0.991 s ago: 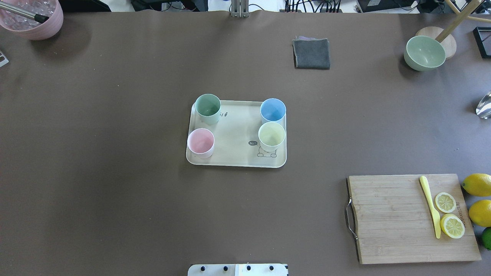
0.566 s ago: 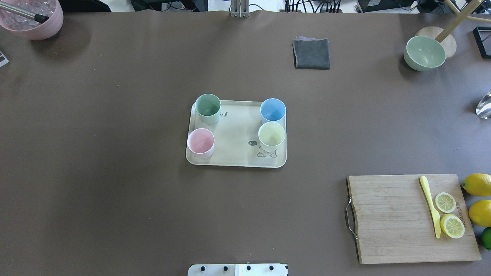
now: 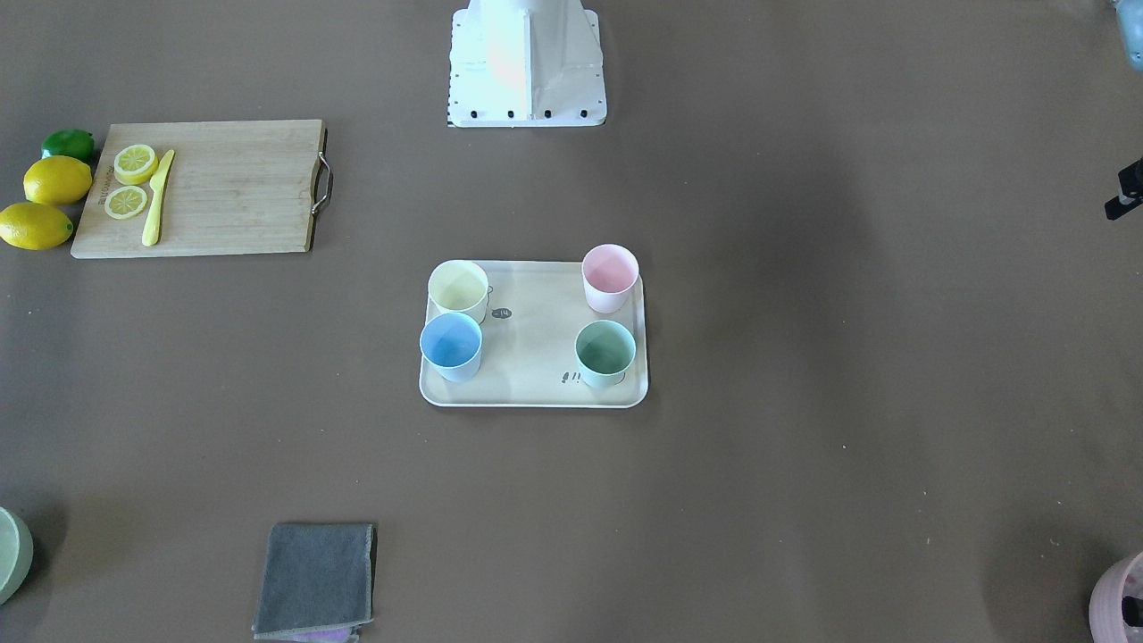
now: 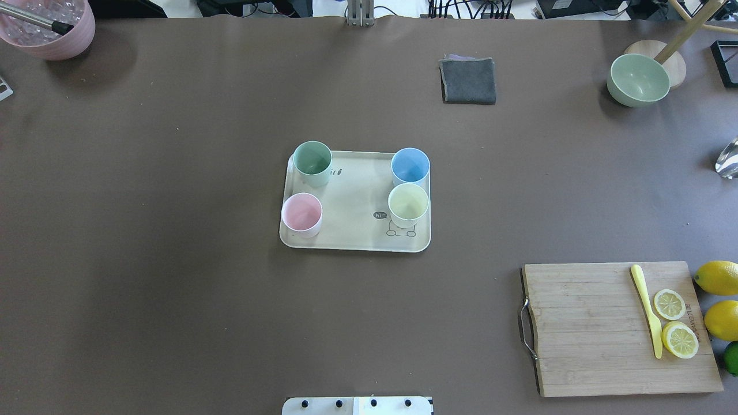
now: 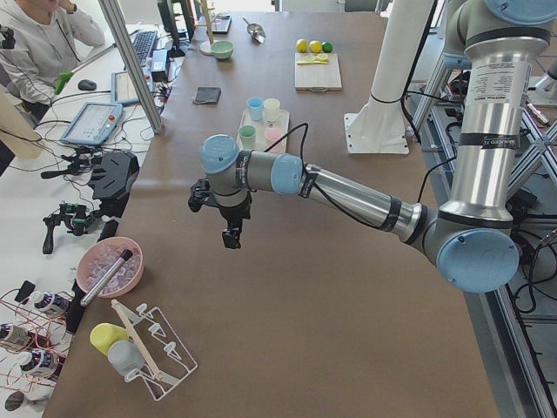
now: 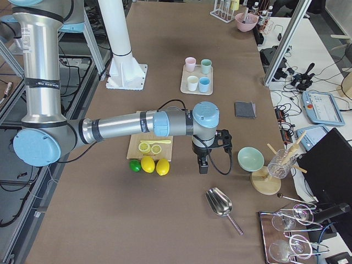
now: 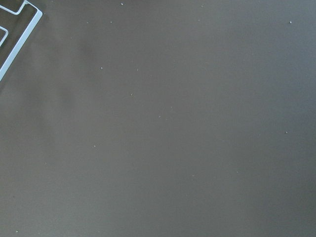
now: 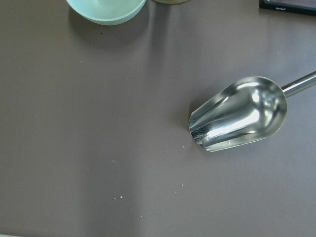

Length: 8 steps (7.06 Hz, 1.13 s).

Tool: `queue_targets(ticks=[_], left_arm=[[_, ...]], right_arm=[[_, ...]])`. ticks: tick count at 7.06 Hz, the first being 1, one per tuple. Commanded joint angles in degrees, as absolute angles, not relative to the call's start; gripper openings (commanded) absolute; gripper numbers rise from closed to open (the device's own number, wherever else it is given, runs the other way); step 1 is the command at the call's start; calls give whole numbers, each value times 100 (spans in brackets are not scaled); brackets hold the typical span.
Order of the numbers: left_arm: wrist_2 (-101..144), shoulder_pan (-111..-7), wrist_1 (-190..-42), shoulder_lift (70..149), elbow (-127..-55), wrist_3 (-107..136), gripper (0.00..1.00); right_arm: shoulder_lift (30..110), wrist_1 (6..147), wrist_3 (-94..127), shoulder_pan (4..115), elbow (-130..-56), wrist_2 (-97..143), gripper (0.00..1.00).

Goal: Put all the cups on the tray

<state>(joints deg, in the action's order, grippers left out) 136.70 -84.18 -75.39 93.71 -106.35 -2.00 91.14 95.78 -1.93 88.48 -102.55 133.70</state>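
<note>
The cream tray [image 4: 354, 196] lies mid-table and holds all four cups upright: mint green [image 4: 312, 163] far left, pink [image 4: 301, 213] near left, light blue [image 4: 410, 166] far right, pale yellow [image 4: 408, 204] near right. The front-facing view shows the same tray [image 3: 536, 344] and cups. My left gripper [image 5: 228, 226] hangs over bare table far to the left of the tray. My right gripper [image 6: 203, 164] hangs far to the right, near the lemons. Both show only in the side views, and both are open.
A wooden cutting board [image 4: 599, 328] with lemon slices and a yellow knife lies near right, whole lemons [image 4: 718, 278] beside it. A grey cloth [image 4: 468, 80], a pale green bowl [image 4: 638, 79] and a pink bowl [image 4: 49, 26] sit at the far edge. A metal scoop [image 8: 237, 114] lies under the right wrist.
</note>
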Motion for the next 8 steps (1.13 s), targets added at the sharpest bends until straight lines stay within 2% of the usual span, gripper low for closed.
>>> queue_targets(ticks=[1, 8], left_arm=[[13676, -8858, -7524, 9317, -10635, -202, 99], [13157, -8859, -7541, 9246, -10617, -193, 99]], right_arm=[[9158, 9563, -193, 9077, -10344, 13604, 100], [9106, 9554, -202, 9035, -10345, 13535, 100]])
